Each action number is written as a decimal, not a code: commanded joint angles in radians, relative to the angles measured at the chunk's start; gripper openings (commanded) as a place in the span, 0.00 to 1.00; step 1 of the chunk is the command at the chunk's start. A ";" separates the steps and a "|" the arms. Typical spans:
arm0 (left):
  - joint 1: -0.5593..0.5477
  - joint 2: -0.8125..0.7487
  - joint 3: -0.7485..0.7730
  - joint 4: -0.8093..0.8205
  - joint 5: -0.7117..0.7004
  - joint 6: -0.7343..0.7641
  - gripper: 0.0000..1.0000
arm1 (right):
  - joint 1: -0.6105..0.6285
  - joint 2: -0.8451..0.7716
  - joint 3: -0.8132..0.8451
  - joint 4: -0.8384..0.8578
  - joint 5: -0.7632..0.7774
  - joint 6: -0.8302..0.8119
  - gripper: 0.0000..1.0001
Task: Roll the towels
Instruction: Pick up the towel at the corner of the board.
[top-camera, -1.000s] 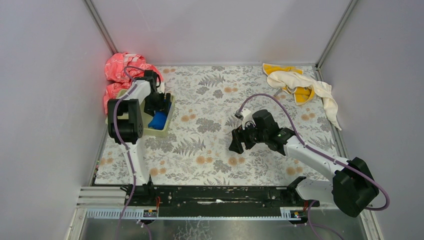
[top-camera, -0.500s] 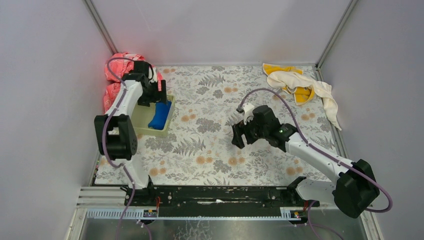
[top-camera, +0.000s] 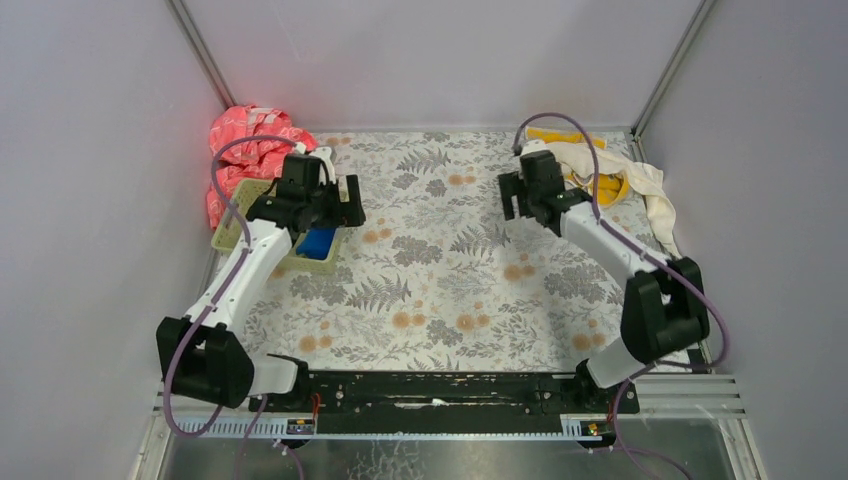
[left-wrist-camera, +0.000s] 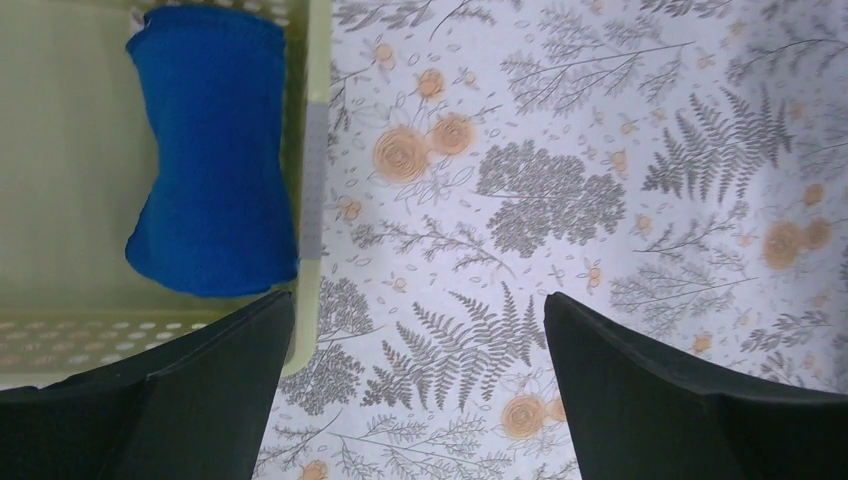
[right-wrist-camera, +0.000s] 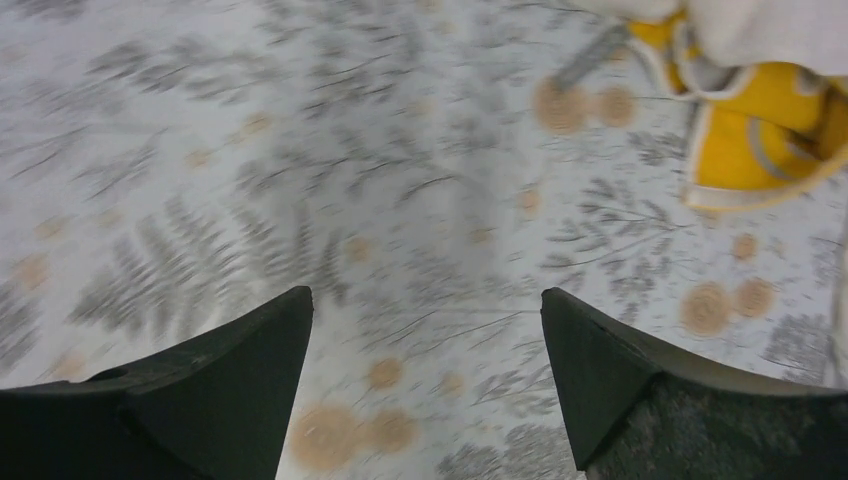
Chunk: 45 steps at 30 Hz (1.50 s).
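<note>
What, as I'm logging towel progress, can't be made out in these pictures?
- Blue towel: in the top view, the left gripper covers part of it.
- Yellow towel: in the right wrist view it is blurred and cut by the frame edge; in the top view, the white towel lies over it.
- The white towel, right wrist view: only a scrap shows at the top edge.

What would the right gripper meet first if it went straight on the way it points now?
Most likely the flowered table cover, not a towel. The open right gripper points at bare cover; the yellow towel lies off to the upper right in the wrist view. Depth is unclear in the blur.
</note>
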 joint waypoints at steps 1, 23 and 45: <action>-0.026 -0.071 -0.073 0.102 -0.051 -0.016 0.95 | -0.159 0.119 0.119 0.138 0.124 -0.039 0.90; -0.039 -0.084 -0.153 0.158 -0.178 0.000 0.97 | -0.502 0.802 0.737 0.143 0.004 -0.204 0.39; -0.040 -0.128 -0.150 0.156 -0.120 -0.019 0.97 | -0.382 0.199 0.967 0.012 -0.064 -0.389 0.00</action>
